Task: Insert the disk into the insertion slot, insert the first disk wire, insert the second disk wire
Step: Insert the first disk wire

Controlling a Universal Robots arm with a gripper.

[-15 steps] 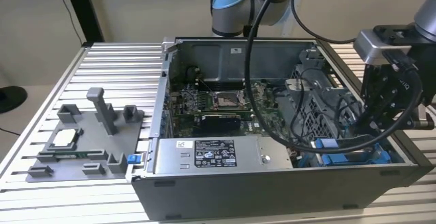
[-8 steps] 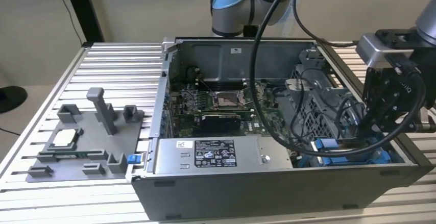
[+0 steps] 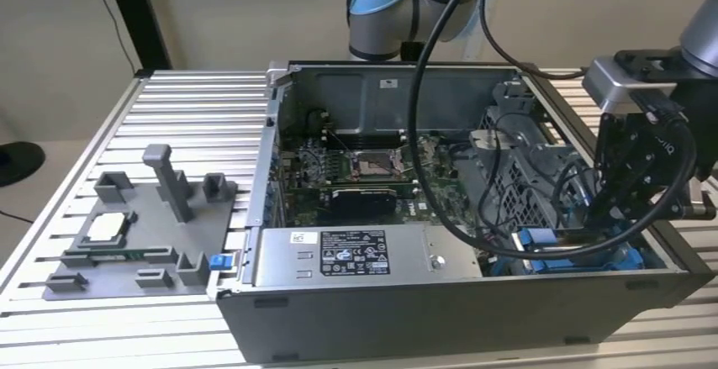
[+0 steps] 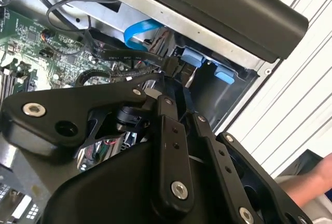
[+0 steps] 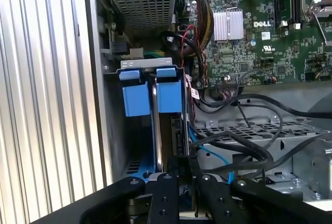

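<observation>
Gripper (image 3: pixel 606 213) reaches down into the open computer case (image 3: pixel 449 323), at the corner on the exterior view's right. The case sits on a table (image 3: pixel 191 108) made of silver strips.

The disk (image 5: pixel 170 93) is already in the slot (image 5: pixel 110 130). In the first wrist view it stands on its edge, with two bright blue tabs side by side at the mouth of the grey metal bay. The thin silver side of the disk shows between the blue parts.

In the second wrist view the gripper (image 4: pixel 175 81) has its black fingers (image 4: pixel 167 107) pulled close together. They pinch a small black plug (image 4: pixel 175 67) at the end of a flat black wire (image 4: pixel 119 57). The plug is just beside the blue tabs. I cannot tell if it is pushed in. A blue wire (image 4: pixel 139 29) curves near it.

The green board (image 5: pixel 259 42) with its many small parts lies next to the bay. A grey box (image 3: pixel 348 255) with a white sticker sits at the front of the case, just beside the bay. On the exterior view's left, a grey tray (image 3: pixel 146 234) of small parts lies on the table, right beside the case. A person's hand (image 4: pixel 311 182) shows outside the case, near its wall.
</observation>
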